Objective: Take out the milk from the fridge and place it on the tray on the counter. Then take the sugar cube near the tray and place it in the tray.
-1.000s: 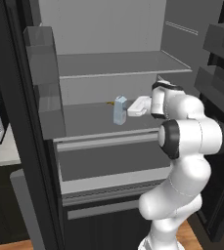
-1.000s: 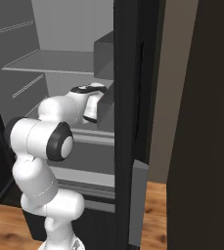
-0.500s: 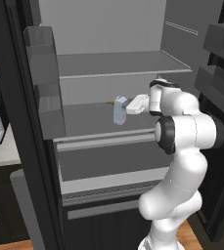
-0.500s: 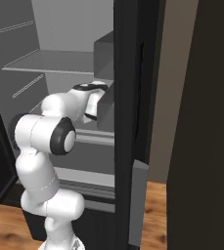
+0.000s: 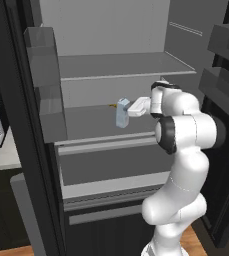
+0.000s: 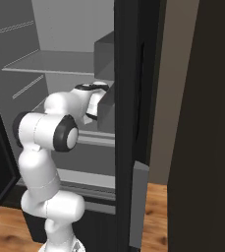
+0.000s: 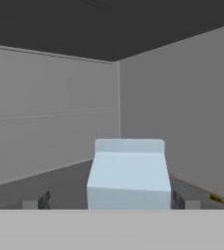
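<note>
The tool is deep inside the fridge, and its jaws are spread wide. In the hand view one dark finger stands at each side of the milk, with a gap on the left side only, so the tool is not squeezing it. In the left base view the milk stands upright on the middle shelf, right at the tip of the tool, at 9 o'clock from the white arm. A small yellow banana lies on the same shelf, at 3 o'clock from the milk in the hand view, near the fridge wall. The fridge door hangs open at 9 o'clock, with see-through grey bins on it. In the right base view the arm bends in past the dark door edge.
</note>
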